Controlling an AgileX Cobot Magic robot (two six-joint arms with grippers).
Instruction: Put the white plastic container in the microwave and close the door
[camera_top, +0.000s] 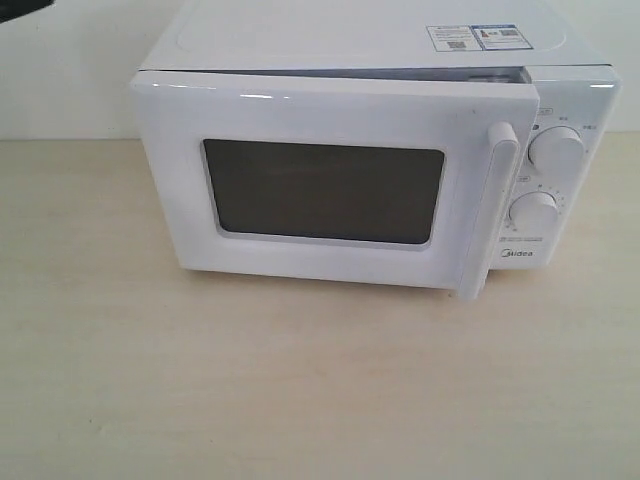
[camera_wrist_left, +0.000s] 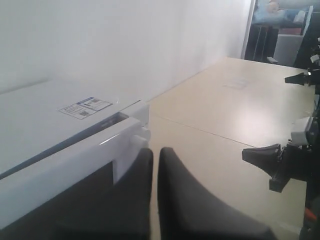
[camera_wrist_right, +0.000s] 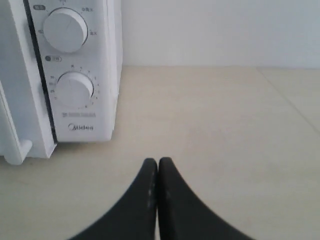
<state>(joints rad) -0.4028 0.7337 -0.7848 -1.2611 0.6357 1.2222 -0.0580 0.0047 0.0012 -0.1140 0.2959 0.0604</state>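
The white microwave (camera_top: 380, 40) stands on the table with its door (camera_top: 330, 110) swung almost shut. The handle (camera_top: 495, 200) side still stands a little off the body, leaving a thin gap along the top. The white plastic container is out of view. My left gripper (camera_wrist_left: 155, 155) hovers high up, well away from the handle (camera_wrist_left: 137, 135), its black fingers (camera_wrist_left: 180, 200) shut with nothing between them. My right gripper (camera_wrist_right: 158, 165) is shut and empty over bare table, in front of the microwave's dial panel (camera_wrist_right: 75, 90).
The light wooden table (camera_top: 300, 380) stretches in front of and beside the microwave. Two round dials (camera_top: 556, 150) sit right of the door. The other arm's black gripper (camera_wrist_left: 270, 160) shows at the edge of the left wrist view. A white wall stands behind.
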